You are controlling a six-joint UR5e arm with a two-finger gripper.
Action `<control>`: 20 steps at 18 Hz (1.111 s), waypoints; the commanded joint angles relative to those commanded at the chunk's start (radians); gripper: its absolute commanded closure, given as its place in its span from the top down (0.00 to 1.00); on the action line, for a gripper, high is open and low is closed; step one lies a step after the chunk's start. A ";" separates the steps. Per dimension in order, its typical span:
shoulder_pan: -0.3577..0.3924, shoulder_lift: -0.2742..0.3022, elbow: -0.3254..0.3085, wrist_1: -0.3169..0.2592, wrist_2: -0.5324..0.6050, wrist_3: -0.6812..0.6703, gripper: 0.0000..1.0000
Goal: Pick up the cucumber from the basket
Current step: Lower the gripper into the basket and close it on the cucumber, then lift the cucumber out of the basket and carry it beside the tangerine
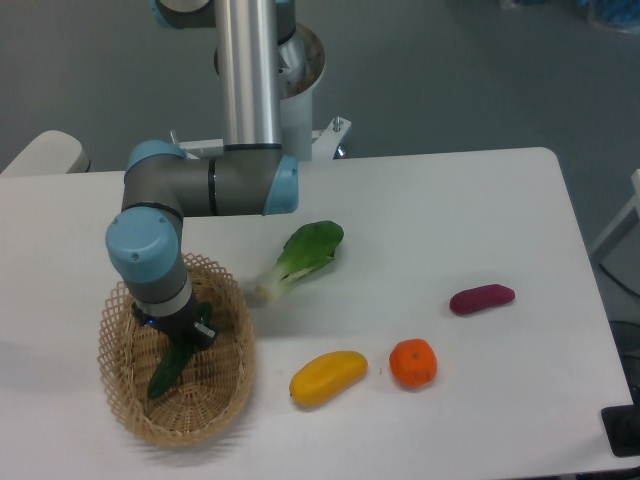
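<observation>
The wicker basket [215, 400] sits at the front left of the white table. The dark green cucumber [166, 371] lies inside it, slanting from lower left to upper right. My gripper [190, 335] points down into the basket, right over the cucumber's middle. Its dark fingers sit at the middle of the cucumber, but the wrist hides much of them. I cannot tell whether the fingers are closed on the cucumber or only around it.
A leafy bok choy [303, 256] lies right of the basket. A yellow mango [327, 377] and an orange [413, 363] lie at the front middle. A purple sweet potato [482, 298] lies to the right. The arm's upright column [250, 70] stands at the back.
</observation>
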 joint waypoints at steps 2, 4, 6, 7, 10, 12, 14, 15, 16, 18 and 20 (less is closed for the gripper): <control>0.009 0.009 0.046 -0.015 0.000 0.051 0.29; 0.052 0.023 0.094 -0.023 0.000 0.078 0.29; 0.093 0.029 0.144 -0.067 -0.002 0.106 0.29; 0.118 0.034 0.170 -0.106 -0.002 0.152 0.29; 0.323 0.077 0.219 -0.172 -0.015 0.491 0.29; 0.379 0.083 0.221 -0.172 -0.031 0.587 0.29; 0.435 0.089 0.221 -0.182 -0.051 0.693 0.29; 0.463 0.095 0.221 -0.195 -0.060 0.742 0.29; 0.483 0.098 0.221 -0.204 -0.063 0.784 0.29; 0.521 0.098 0.221 -0.207 -0.064 0.850 0.29; 0.558 0.095 0.221 -0.212 -0.064 0.938 0.29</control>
